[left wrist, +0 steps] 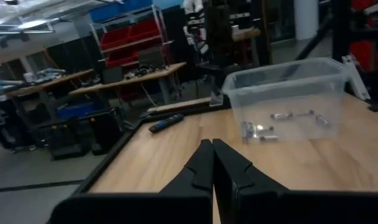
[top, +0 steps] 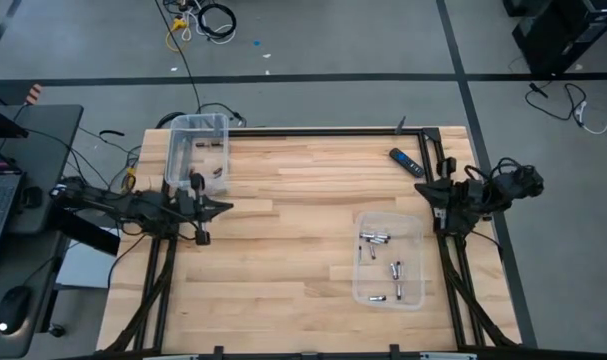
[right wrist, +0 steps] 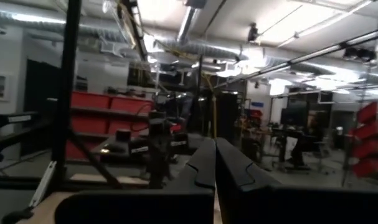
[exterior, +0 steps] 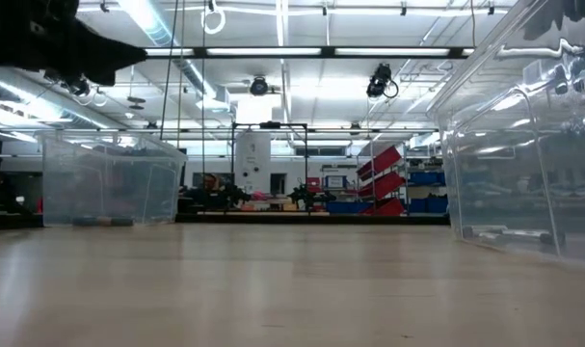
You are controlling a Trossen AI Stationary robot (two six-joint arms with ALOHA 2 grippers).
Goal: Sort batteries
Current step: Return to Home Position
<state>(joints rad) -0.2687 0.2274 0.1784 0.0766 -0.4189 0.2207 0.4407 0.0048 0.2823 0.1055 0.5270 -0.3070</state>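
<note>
Across the wooden desk we find batteries lying at mixed angles in the near bin beside our right tool, a few more in the far bin by our left tool, both tools pressed together, empty.

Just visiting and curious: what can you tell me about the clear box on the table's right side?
The clear box is a see-through plastic tub, rectangular with rounded corners, open-topped and upright. It rests flat on the wooden table, on its right half, and holds several small silvery batteries lying loose on its floor.
</note>
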